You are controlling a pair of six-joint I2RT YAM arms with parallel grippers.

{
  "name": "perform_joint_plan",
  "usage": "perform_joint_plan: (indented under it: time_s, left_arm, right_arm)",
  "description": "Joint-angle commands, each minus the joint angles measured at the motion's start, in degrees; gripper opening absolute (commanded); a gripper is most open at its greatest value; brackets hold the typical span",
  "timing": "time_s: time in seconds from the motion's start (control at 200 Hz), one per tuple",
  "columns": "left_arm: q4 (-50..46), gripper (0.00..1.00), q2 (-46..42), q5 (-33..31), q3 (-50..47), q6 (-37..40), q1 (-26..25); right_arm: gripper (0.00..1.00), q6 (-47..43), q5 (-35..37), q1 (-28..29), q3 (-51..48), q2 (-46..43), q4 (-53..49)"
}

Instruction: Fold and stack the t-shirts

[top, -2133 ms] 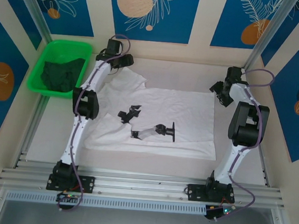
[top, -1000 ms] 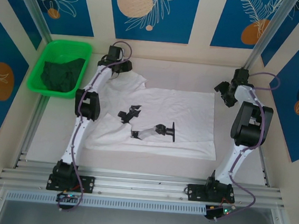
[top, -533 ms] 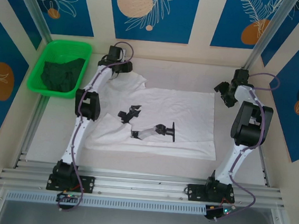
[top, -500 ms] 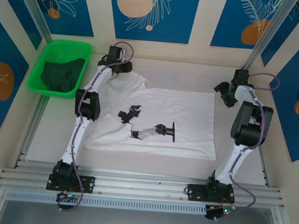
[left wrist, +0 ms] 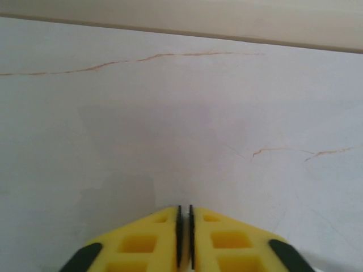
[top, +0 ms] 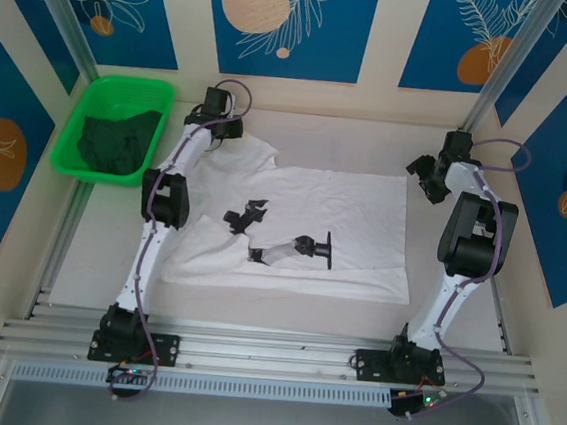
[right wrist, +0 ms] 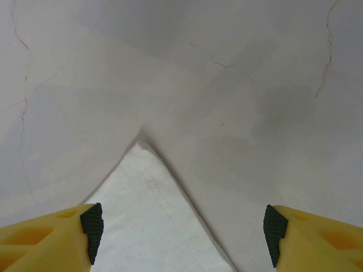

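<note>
The top camera shows me the whole white tee (top: pixel 363 220). It lies spread out flat in the middle of the table (top: pixel 351 139), with a black print (top: pixel 246 217) on it. It has some wrinkles near its left side. The green tee (top: pixel 114 144) sits in a bunched heap in the tray (top: pixel 125 84) at the far left, well apart from the white one.

My wrist cameras look at things up close. In the left one, my left gripper (left wrist: pixel 184 238) has its yellow fingers pressed almost together, with just a thin dark slit between them. Past them is bare table with thin brown lines. The picture cuts off the bottom of the fingers, so I cannot tell if any cloth is pinched there. From the top, this gripper is at the far left end of the white tee, by the sleeve, but it is too small there to make out the fingers.

In the right wrist camera, my right gripper (right wrist: pixel 181 229) is wide open and holds nothing. A pointed corner of the white tee lies flat between its two fingers, and I can see the stitched hem. From the top, this is the tee's far right corner.
</note>
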Motion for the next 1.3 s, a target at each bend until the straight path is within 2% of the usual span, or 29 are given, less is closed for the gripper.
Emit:
perform_joint_plan:
  time_s: [0.0,0.185,0.375,0.515,0.73,1.08,1.295]
  left_arm:
    - [-1.9,0.07,-2.5,0.5,-0.7,0.2,0.1]
    - [-0.4,0.00,-2.5,1.9,-0.9,0.4,-0.3]
    - [0.5,0.00,-3.1,1.6,-2.1,0.3,-0.4]
    - [2.3,0.00,-4.4,1.9,-4.9,0.2,-0.4]
    - [2.6,0.00,-4.7,2.2,-5.5,-0.1,-0.4]
    - [2.9,0.00,-4.7,2.5,-5.5,-0.1,-0.4]
    - [2.9,0.00,-4.7,2.4,-5.5,-0.2,-0.3]
  right_arm:
    - [0.77,0.4,-0.6,-0.4,-0.2,1.2,-0.8]
    - [0.70,-2.1,1.9,-0.8,3.4,3.7,-4.5]
    - [0.60,-5.4,-1.6,-0.5,7.6,7.8,-5.1]
    - [0.55,-8.5,-1.7,0.9,10.9,10.7,-5.0]
    - [0.54,-8.5,-2.5,1.5,10.7,12.3,-1.8]
    - [0.53,-9.3,-2.3,2.5,16.7,16.4,-3.5]
    - [0.44,-9.8,-2.8,3.4,19.0,18.8,-5.4]
